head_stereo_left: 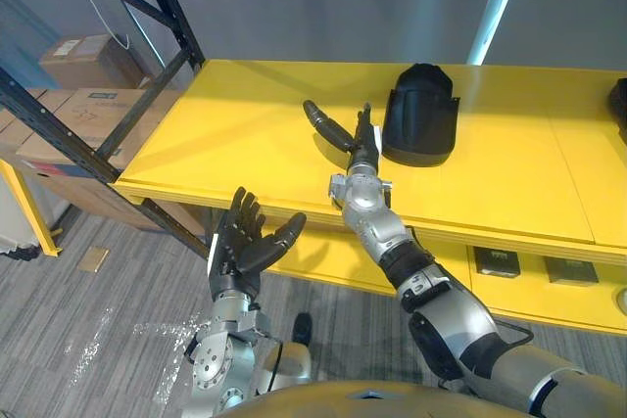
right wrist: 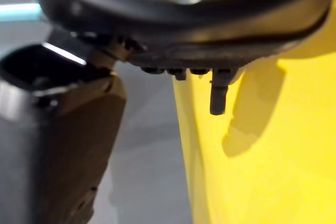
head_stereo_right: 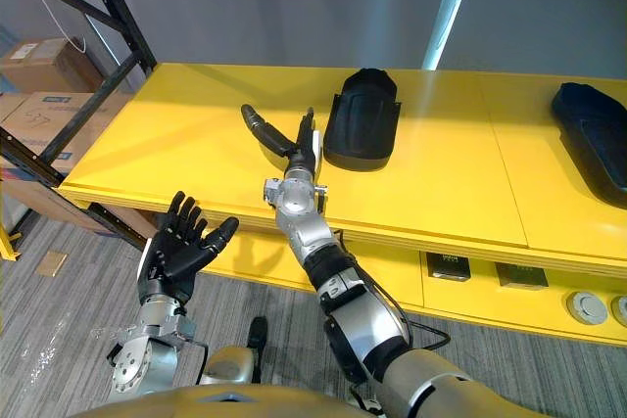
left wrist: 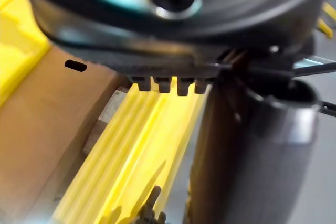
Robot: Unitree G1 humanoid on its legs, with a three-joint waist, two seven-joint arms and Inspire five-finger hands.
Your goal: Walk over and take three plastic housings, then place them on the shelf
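A black plastic housing (head_stereo_left: pixel 421 115) stands on the top board of the yellow shelf (head_stereo_left: pixel 245 134). My right hand (head_stereo_left: pixel 359 147) lies on the board just left of it, open, fingers straight and thumb spread to the left, holding nothing. Whether the fingers touch the housing I cannot tell. A second black housing (head_stereo_right: pixel 593 139) lies at the shelf's far right. My left hand (head_stereo_left: pixel 245 242) hovers open and empty, palm up, below the shelf's front edge.
The black shelf frame (head_stereo_left: pixel 147 95) slants down at the left, with cardboard boxes (head_stereo_left: pixel 78 115) behind it. The lower yellow board (head_stereo_right: pixel 509 286) holds small dark boxes and round parts. Grey carpet (head_stereo_left: pixel 118 310) lies below.
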